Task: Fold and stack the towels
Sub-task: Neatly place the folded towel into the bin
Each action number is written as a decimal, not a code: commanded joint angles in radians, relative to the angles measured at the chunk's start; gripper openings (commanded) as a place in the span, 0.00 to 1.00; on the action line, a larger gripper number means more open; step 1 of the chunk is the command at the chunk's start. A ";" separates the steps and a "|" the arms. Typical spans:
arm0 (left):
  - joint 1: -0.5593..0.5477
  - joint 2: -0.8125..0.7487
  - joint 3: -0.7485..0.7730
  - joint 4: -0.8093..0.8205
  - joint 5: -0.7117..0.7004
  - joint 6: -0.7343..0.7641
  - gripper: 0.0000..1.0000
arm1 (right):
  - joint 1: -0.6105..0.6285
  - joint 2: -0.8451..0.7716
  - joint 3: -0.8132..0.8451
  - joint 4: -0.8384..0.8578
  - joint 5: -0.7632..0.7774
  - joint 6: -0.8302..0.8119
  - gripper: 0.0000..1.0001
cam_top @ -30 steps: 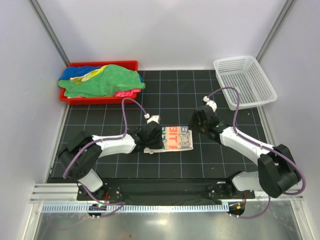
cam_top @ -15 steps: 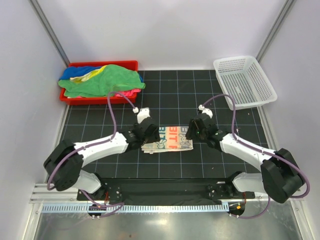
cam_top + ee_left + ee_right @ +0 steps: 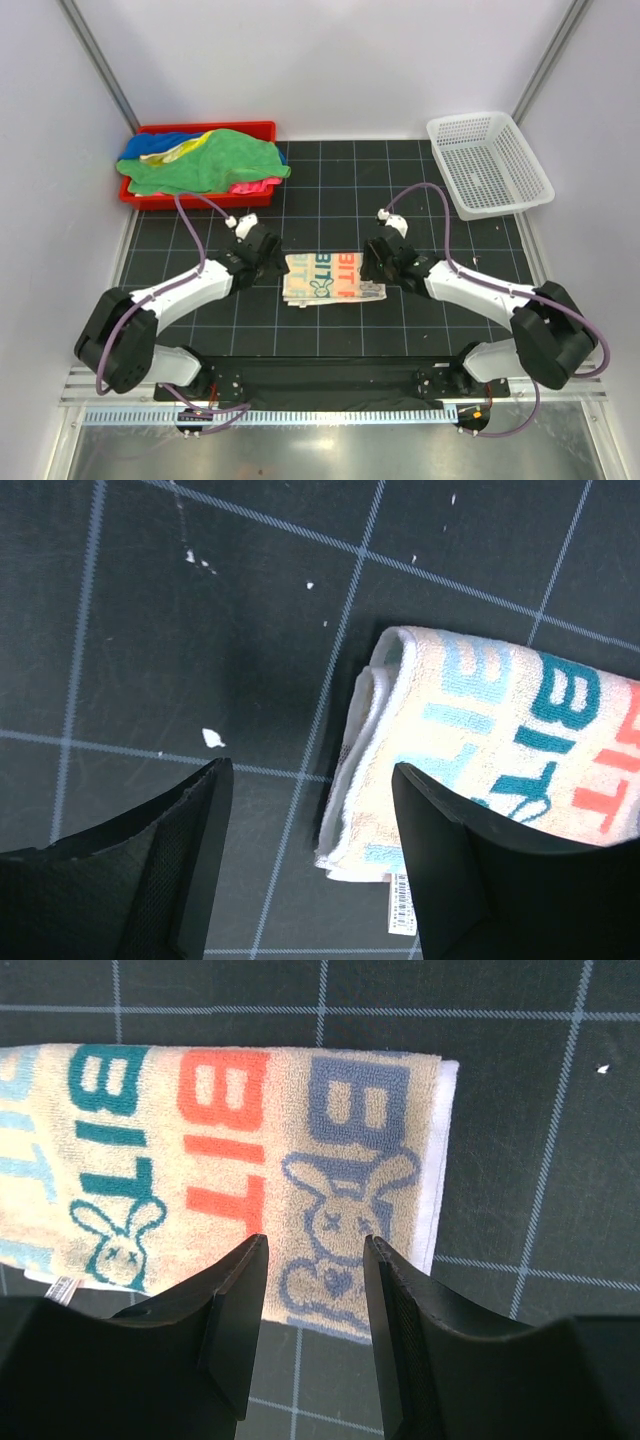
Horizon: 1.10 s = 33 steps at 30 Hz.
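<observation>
Now moved left off printed towel (image 3: 330, 278): left gripper (image 3: 266, 260), jaws open, empty. Right gripper (image 3: 372, 262): jaws apart, empty. Folded: one. To do: far-left towel pile (image 3: 200, 168).

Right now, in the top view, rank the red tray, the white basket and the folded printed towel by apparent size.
1-2. red tray and white basket: look alike, not ranked.
3. folded printed towel: clearly smallest.

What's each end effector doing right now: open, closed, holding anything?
Left end effector: open, empty, at the left end of the folded printed towel.
Right end effector: open, over the towel's right end, gripping nothing.
</observation>
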 commanded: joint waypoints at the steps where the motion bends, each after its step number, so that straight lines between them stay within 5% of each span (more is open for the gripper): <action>1: 0.026 0.031 0.017 0.065 0.117 0.036 0.70 | 0.004 0.048 0.050 0.025 -0.002 -0.024 0.50; 7: 0.049 0.097 0.060 0.094 0.190 0.059 0.71 | 0.005 0.183 0.113 0.017 -0.013 -0.013 0.50; 17: 0.055 0.132 0.113 0.085 0.216 0.074 0.72 | -0.013 0.239 0.129 -0.139 0.222 0.080 0.53; 33: 0.055 0.361 0.197 0.281 0.545 0.102 0.73 | -0.182 -0.005 -0.061 -0.156 0.202 0.080 0.54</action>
